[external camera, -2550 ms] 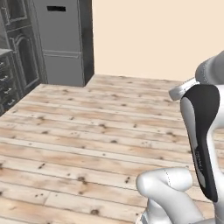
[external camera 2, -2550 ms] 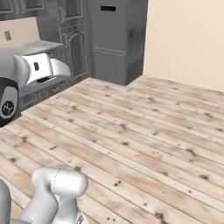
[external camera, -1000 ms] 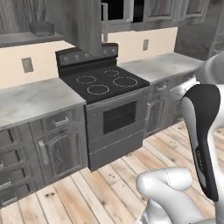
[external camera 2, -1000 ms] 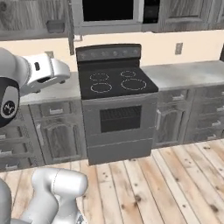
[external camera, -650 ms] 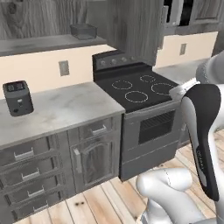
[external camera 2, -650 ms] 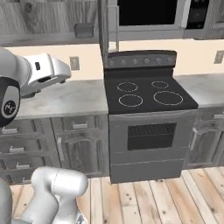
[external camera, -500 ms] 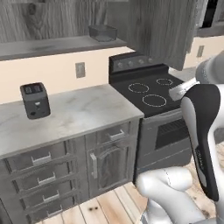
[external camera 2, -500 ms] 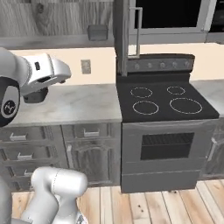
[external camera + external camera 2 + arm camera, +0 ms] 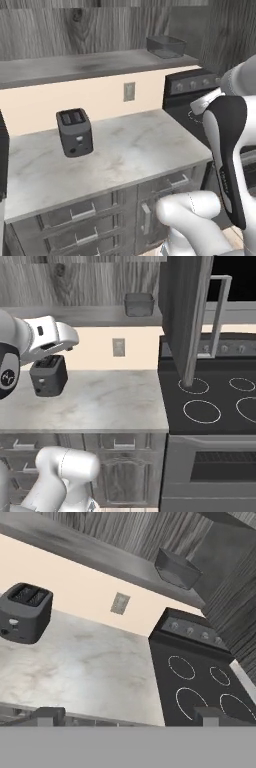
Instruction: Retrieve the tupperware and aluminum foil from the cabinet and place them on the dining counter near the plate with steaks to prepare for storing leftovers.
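We see the open cabinet [image 9: 75, 35] above the white worktop [image 9: 125, 150]. The tupperware [image 9: 165, 46] stands at the right end of its shelf. Our gripper [image 9: 127, 714] is wide apart, holding nothing.

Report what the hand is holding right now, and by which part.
Nothing. The hand is open with its fingertips apart and empty, while the tupperware sits untouched on the cabinet shelf.
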